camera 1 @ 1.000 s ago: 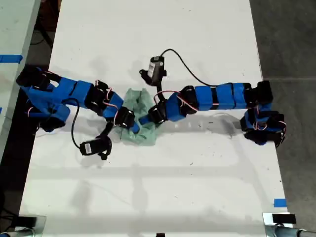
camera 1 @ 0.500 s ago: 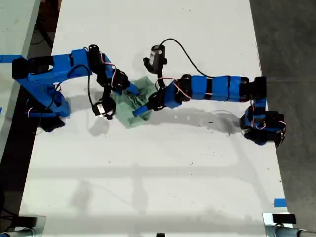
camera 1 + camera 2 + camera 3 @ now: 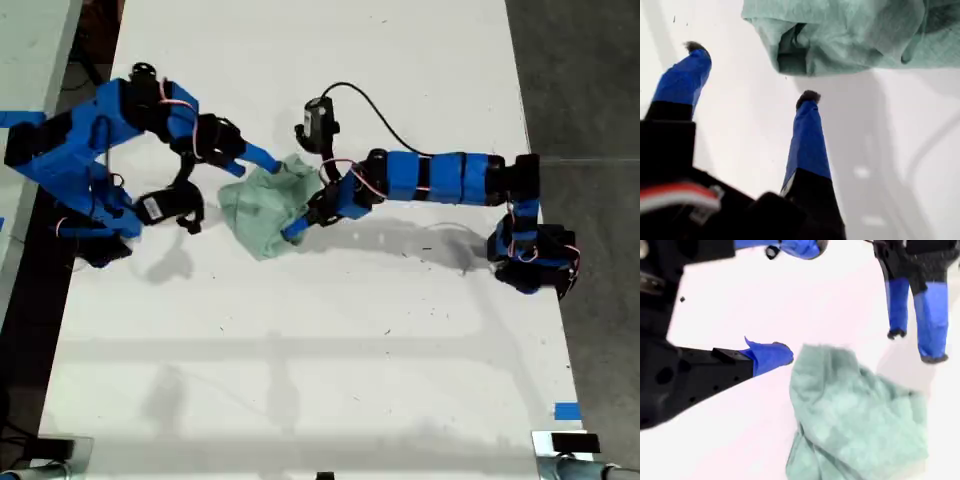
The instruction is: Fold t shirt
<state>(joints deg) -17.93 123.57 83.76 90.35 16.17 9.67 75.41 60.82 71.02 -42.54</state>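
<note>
Mint-green crumpled fabric t shirt (image 3: 262, 205) lay mid-bench. My first gripper (image 3: 752, 71) gaped wide, empty, just short of it. My second gripper (image 3: 293, 232) touched the opposite edge, nearer; opening unclear.

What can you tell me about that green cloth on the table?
The t shirt is a small pale mint-green garment of thin, soft-looking fabric. It lies crumpled in a wrinkled heap on the white table, not folded flat, with loose folds and a tucked pocket of cloth along one edge. My first gripper is open just short of it, not touching. One finger of my second gripper sits beside its edge; contact is unclear.
</note>
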